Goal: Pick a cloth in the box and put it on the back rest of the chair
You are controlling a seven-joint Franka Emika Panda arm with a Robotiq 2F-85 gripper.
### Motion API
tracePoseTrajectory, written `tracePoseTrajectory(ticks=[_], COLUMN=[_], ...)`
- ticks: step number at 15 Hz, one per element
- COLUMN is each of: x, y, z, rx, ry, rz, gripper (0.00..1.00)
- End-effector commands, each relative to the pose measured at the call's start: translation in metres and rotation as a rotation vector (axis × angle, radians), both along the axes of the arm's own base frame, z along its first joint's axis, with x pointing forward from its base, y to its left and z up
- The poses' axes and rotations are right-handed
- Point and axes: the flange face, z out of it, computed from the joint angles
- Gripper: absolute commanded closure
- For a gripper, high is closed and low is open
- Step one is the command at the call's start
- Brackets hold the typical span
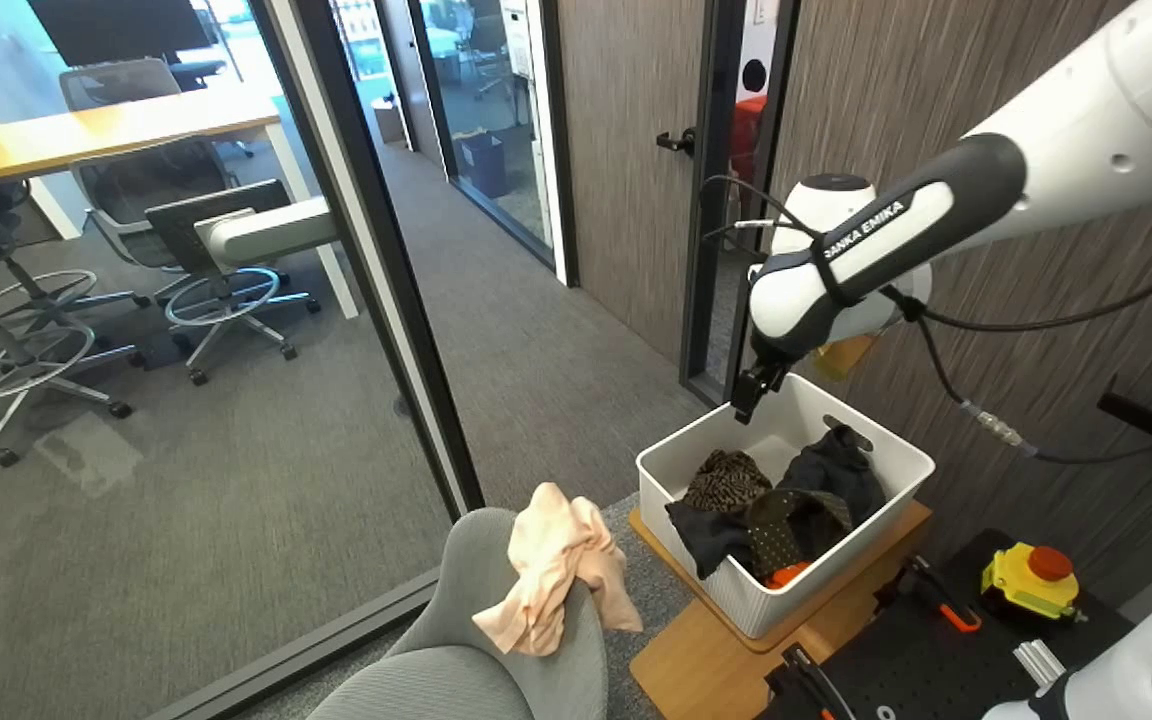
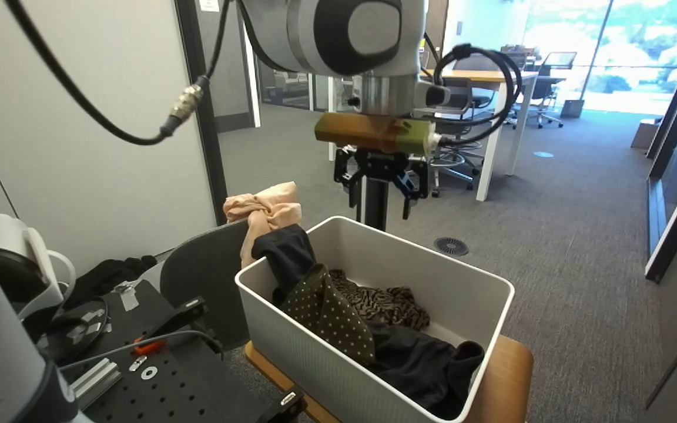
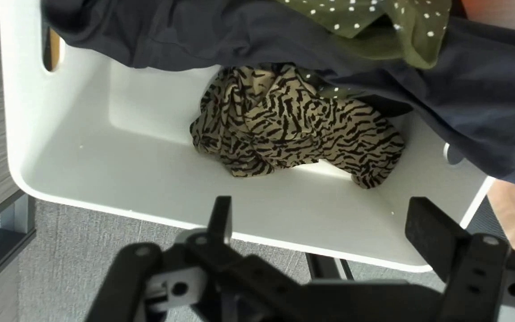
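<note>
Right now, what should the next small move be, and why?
If another cloth is wanted besides the peach cloth draped over the chair's back rest, probably ease the gripper toward the striped cloth: the jaws stand apart and empty, and it lies largely uncovered in the box.

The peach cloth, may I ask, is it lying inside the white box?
No, the peach cloth hangs over the back rest of the chair.

The tan cloth [image 3: 293,127] is black-striped, the olive cloth [image 2: 332,320] white-dotted, the peach cloth [image 1: 558,570] plain.

One box [image 2: 309,359], one peach cloth [image 1: 554,568]
</note>
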Motion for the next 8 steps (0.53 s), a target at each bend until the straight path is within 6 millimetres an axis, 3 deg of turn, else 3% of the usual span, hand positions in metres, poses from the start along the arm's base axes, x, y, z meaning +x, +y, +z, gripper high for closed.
tracePoseTrajectory(ticks=[1,5,8], x=[0.043,0.07,0.077], y=[-0.01,-0.018,-0.024], z=[-0.048,-0.098,-0.13], rx=[0.072,0.172,0.191], ry=[0.007,0.06,0.106], rz=[0.037,0.067,0.1], gripper=[0.0,0.0,0.0])
